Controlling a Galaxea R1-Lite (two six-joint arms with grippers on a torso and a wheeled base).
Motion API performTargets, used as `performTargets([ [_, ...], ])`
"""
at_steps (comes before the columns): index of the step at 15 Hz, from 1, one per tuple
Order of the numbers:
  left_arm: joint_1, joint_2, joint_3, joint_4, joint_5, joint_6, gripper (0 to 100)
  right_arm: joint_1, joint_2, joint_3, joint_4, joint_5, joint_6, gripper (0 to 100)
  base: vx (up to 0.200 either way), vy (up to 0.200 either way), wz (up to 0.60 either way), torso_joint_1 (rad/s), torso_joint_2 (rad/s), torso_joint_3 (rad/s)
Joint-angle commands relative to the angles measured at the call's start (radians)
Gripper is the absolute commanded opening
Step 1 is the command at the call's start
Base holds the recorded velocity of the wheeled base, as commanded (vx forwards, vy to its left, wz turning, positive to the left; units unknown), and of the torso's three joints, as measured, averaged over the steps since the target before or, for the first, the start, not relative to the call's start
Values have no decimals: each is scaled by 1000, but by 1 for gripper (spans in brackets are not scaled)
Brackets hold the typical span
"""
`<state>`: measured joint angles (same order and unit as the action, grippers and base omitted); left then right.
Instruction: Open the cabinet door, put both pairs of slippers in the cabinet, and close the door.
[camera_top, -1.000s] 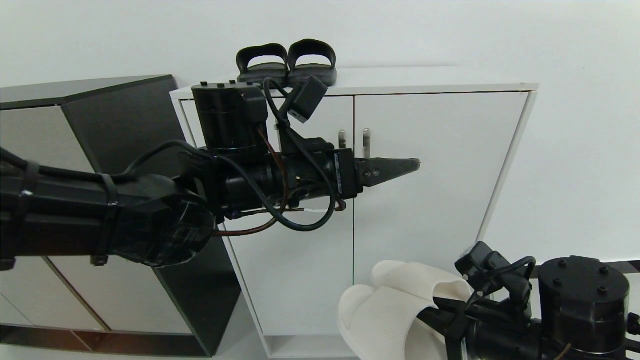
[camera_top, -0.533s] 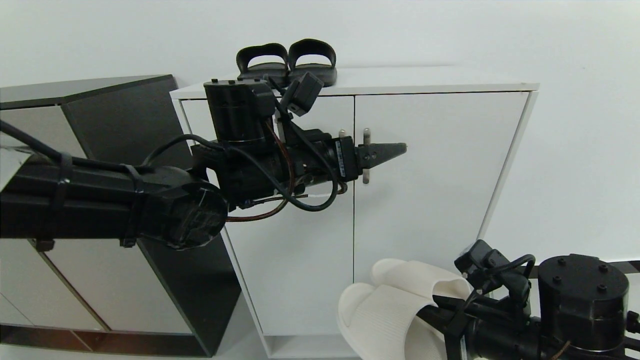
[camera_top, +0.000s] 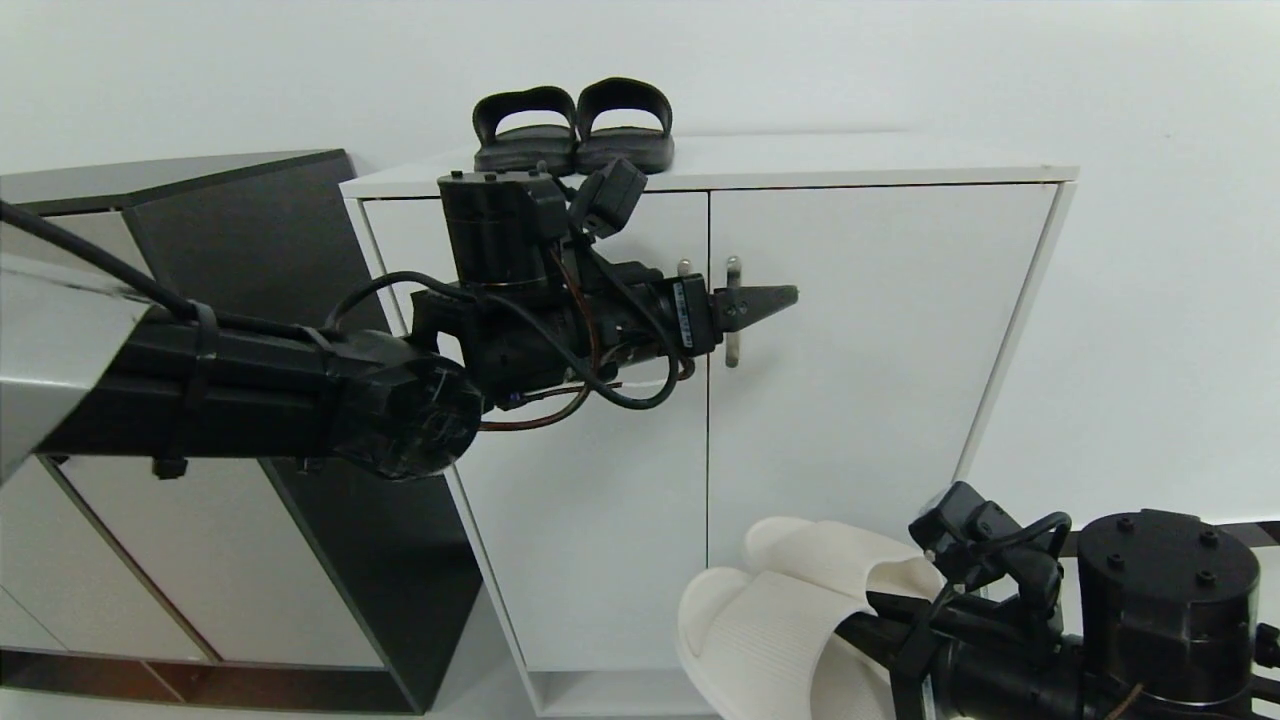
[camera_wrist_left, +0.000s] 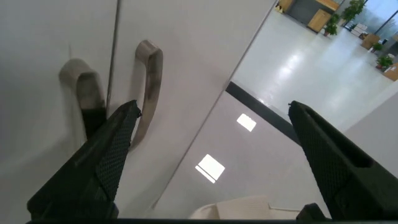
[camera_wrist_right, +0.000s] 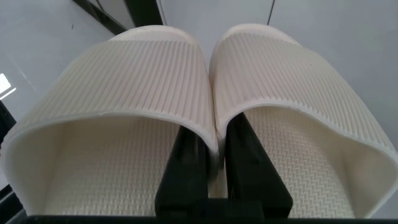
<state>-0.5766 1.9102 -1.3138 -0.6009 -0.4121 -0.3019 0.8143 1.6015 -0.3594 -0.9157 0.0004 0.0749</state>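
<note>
White two-door cabinet (camera_top: 860, 330) is standing shut before you, black rubber slippers (camera_top: 573, 125) sitting toward its top's left edge. Your left gripper (camera_top: 775, 298) is hovering, jaws spread, at the right door's metal handle (camera_wrist_left: 148, 87); your right gripper (camera_wrist_right: 216, 163) is pinching cream ribbed slippers (camera_top: 790, 610).

My left arm (camera_top: 250, 400): matte black, grey shell at upper end, black cables strapped along it, reddish-brown wire looped at wrist. Left gripper (camera_top: 785, 296): black tapered fingers (camera_wrist_left: 106, 168), textured pads. Right arm (camera_top: 1165, 590): black round cap, screws on top.
</note>
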Motion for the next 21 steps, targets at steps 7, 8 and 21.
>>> performTargets([
  [7,7,90,-65,6,13,1,100,0,-2,3,0,3,-6,0,0,0,0,0,0,0],
  [8,7,93,-65,6,13,1,100,2,-2,3,0,3,-4,0,0,0,0,0,0,0],
  [21,-58,-8,64,-5,13,35,0,5,-87,106,0,234,-63,0,0,0,0,0,0,0],
])
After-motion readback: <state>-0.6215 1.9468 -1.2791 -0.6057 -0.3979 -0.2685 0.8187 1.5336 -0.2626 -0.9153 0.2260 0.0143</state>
